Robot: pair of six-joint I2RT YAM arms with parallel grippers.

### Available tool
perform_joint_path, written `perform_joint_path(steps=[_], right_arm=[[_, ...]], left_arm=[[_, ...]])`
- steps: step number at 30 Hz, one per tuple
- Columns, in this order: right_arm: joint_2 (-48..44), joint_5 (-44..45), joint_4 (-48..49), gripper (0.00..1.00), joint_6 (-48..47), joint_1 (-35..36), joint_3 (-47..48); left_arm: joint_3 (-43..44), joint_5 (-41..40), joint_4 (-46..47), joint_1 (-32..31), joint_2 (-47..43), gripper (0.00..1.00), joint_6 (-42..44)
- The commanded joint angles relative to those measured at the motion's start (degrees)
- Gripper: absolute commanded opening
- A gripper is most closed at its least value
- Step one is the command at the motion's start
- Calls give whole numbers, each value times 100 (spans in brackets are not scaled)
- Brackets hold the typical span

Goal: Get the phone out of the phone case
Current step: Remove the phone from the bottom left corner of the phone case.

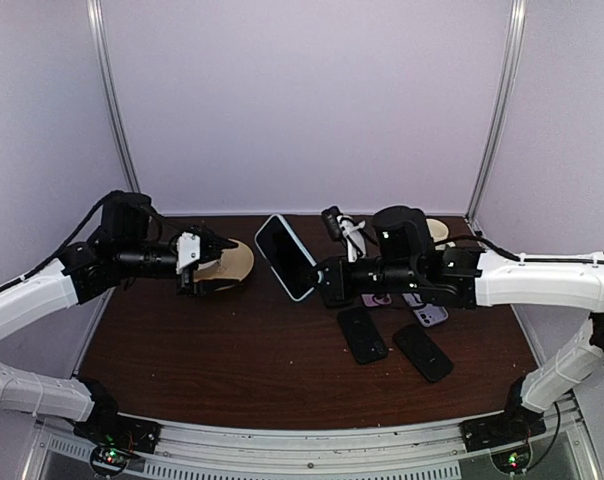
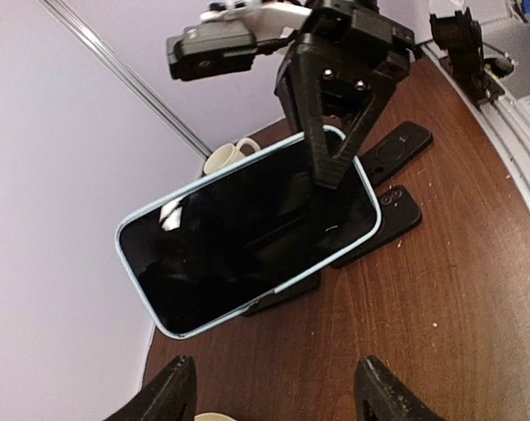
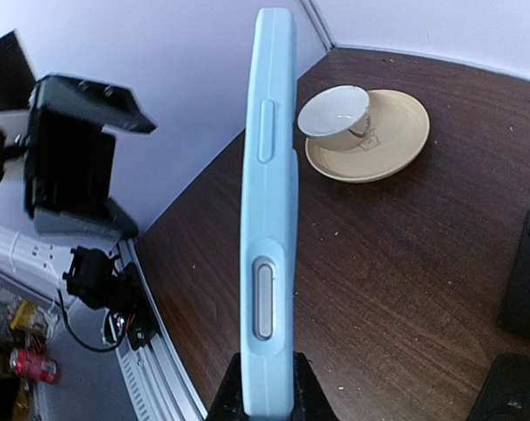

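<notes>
The phone [image 1: 285,255], black-screened and inside a light-blue phone case [image 3: 269,202], is held up off the table, tilted, near the middle. My right gripper [image 1: 327,282] is shut on the case's lower end; in the right wrist view the case stands edge-on between the black fingers [image 3: 234,399], side buttons showing. My left gripper [image 1: 222,265] hangs to the left of the phone, apart from it. In the left wrist view its jaws [image 2: 278,386] stand wide with only bare table between them, and the phone's screen [image 2: 247,237] faces this camera.
A tan saucer [image 1: 240,262] with a white cup [image 3: 335,110] sits just under my left gripper. Two black phone cases [image 1: 362,333] [image 1: 423,351] and a purple one [image 1: 432,315] lie at the right. Another white cup [image 1: 437,230] stands at the back right.
</notes>
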Motion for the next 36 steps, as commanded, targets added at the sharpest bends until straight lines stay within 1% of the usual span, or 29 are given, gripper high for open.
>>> perform_joint_path(steps=[1, 5, 10, 15, 18, 25, 28, 36], right_arm=[[-609, -485, 54, 0, -1905, 0, -164], [-1004, -592, -234, 0, -2756, 0, -359], [-1310, -990, -395, 0, -3676, 9, -526], [-1477, -1363, -505, 0, -4158, 9, -507], [-1556, -1447, -566, 0, -4418, 10, -506], [-1457, -1882, -966, 0, -4784, 9, -317], [-1399, -2015, -968, 0, -4836, 14, -251], [-1295, -2282, -895, 0, -4838, 14, -87]], left_arm=[[326, 1132, 89, 359, 68, 63, -804], [387, 1759, 54, 535, 105, 58, -996], [503, 2694, -8, 589, 203, 54, -1261], [504, 3470, -76, 589, 274, 48, -1206], [453, 3795, -106, 589, 304, 48, -1146], [358, 4148, -133, 567, 397, 47, -1003], [315, 4104, -126, 485, 434, 43, -996], [239, 3992, -151, 217, 583, 42, -1020]])
